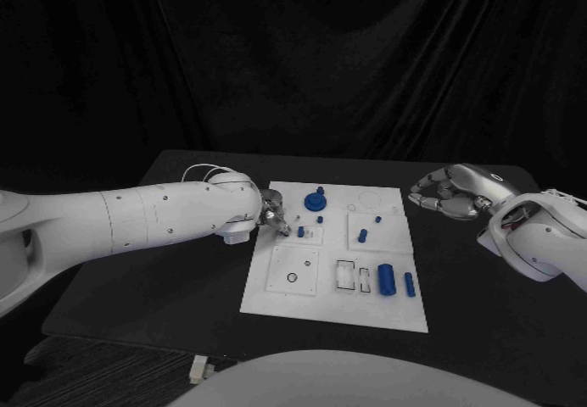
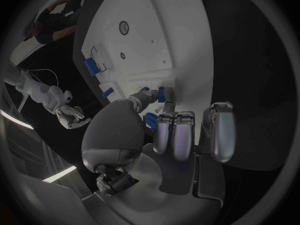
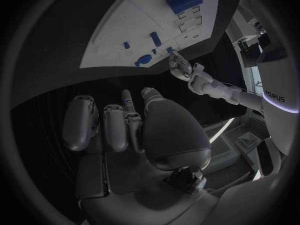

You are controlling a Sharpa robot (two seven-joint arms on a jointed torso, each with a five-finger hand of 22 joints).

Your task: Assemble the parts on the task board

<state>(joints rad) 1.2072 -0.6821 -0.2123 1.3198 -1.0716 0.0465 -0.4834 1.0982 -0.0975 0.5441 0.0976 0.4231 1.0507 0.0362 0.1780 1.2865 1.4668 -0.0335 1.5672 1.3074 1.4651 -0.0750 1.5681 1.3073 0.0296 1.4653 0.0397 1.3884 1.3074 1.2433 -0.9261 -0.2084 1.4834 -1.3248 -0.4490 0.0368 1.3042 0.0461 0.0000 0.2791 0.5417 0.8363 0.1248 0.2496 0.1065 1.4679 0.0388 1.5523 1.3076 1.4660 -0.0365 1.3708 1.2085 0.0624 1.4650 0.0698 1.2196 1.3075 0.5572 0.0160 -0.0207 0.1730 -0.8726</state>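
The white task board (image 1: 321, 305) lies in the middle of the black table. On it are a blue round knob (image 1: 315, 201), small blue pegs (image 1: 319, 220) and a thick blue cylinder (image 1: 385, 278). My left hand (image 1: 271, 217) is at the board's left edge. In the left wrist view its thumb and a fingertip pinch a small blue peg (image 2: 161, 94) just over the board (image 2: 156, 35). My right hand (image 1: 449, 193) hovers off the board's far right corner with its fingers curled in. I see nothing plainly held in the right hand (image 3: 125, 125).
Raised white sub-plates (image 1: 293, 278) with round holes and rectangular slots (image 1: 348, 276) sit on the board's near half. A thin blue rod (image 1: 409, 284) lies beside the thick cylinder. Black table (image 1: 159, 280) surrounds the board, and dark curtains hang behind.
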